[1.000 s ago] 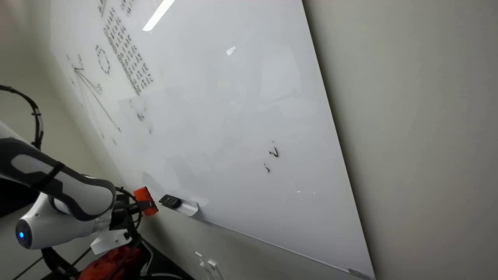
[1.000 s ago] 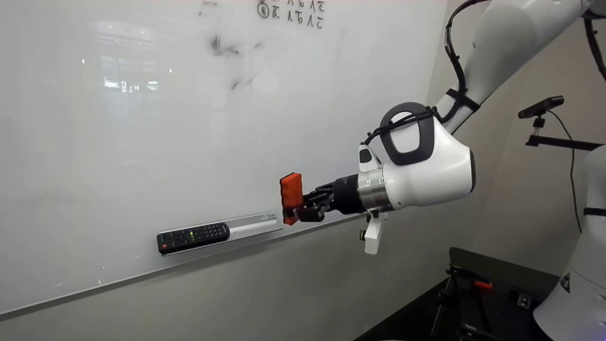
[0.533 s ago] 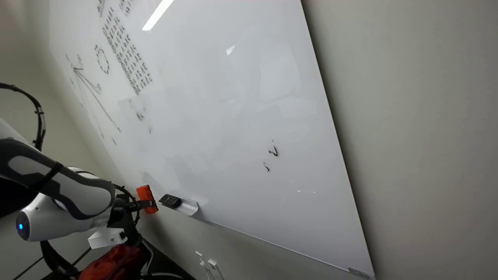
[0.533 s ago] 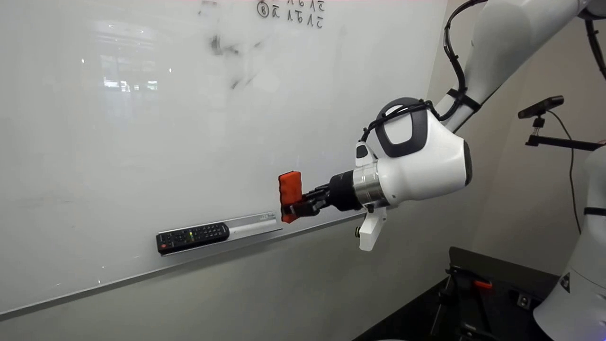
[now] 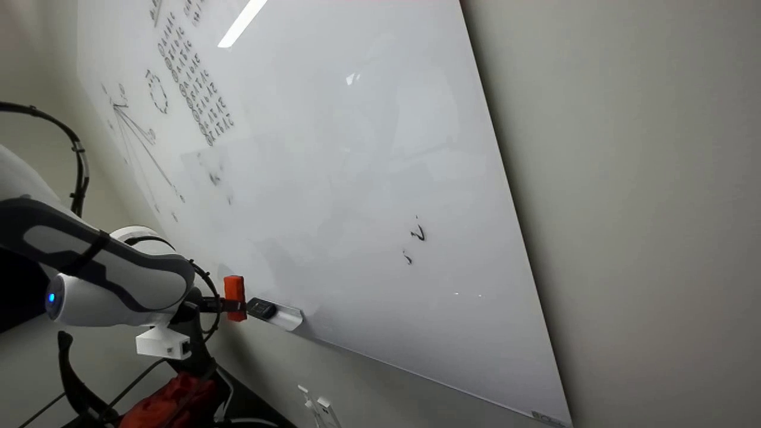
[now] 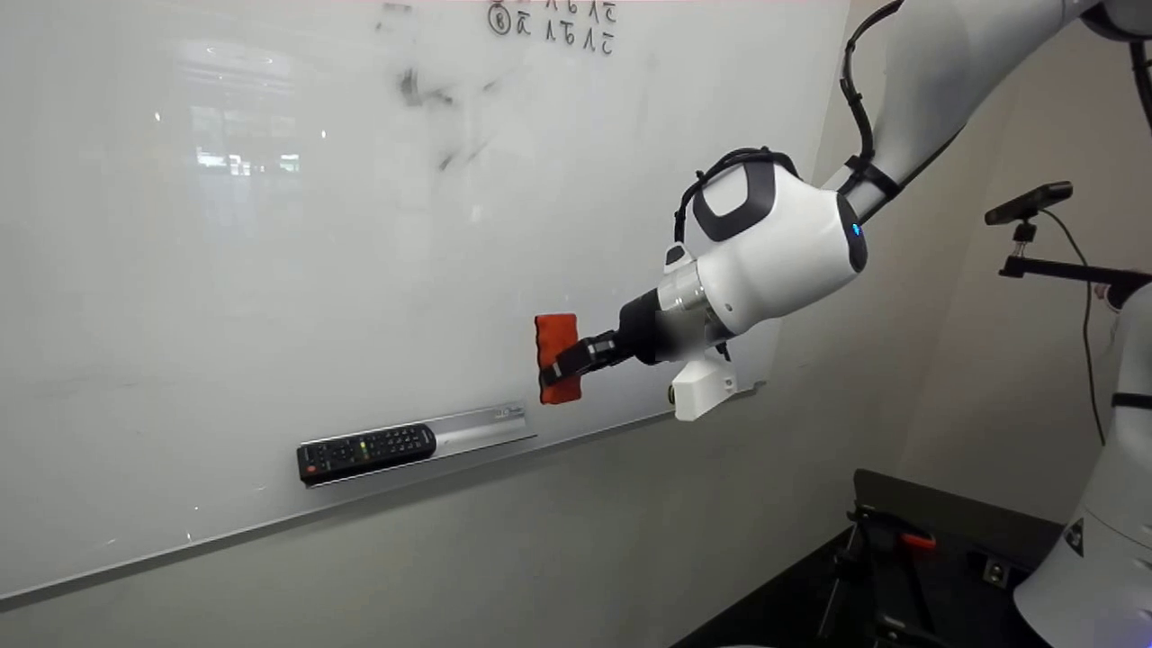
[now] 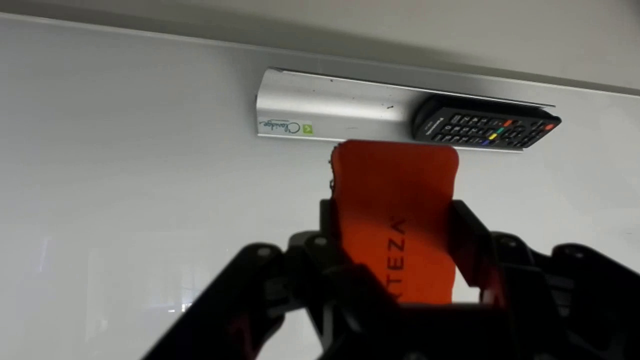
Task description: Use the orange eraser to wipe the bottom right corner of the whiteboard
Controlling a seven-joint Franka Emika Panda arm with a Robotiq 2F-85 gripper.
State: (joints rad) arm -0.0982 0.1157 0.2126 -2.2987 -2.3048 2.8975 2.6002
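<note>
Wall (image 6: 504, 544), grey, below the tool (image 7: 393, 212); side wall (image 6: 1003, 378), beige-grey, behind the tool; reflected light strip (image 5: 242, 24), bright white, above the tool.

"Where's the eraser (image 5: 234, 287)?"
"Eight o'clock of centre, clasped by the gripper (image 5: 233, 305)."
"The remote (image 5: 260, 308)?"
"On the tray (image 5: 290, 319), four o'clock from the eraser."
"And writing (image 5: 193, 84) on the whiteboard (image 5: 357, 178)?"
"Up at ten o'clock."

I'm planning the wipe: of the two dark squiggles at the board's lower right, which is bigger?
The upper squiggle, hooked and closer to the right edge of the board in an exterior view; the lower squiggle is smaller.
</note>
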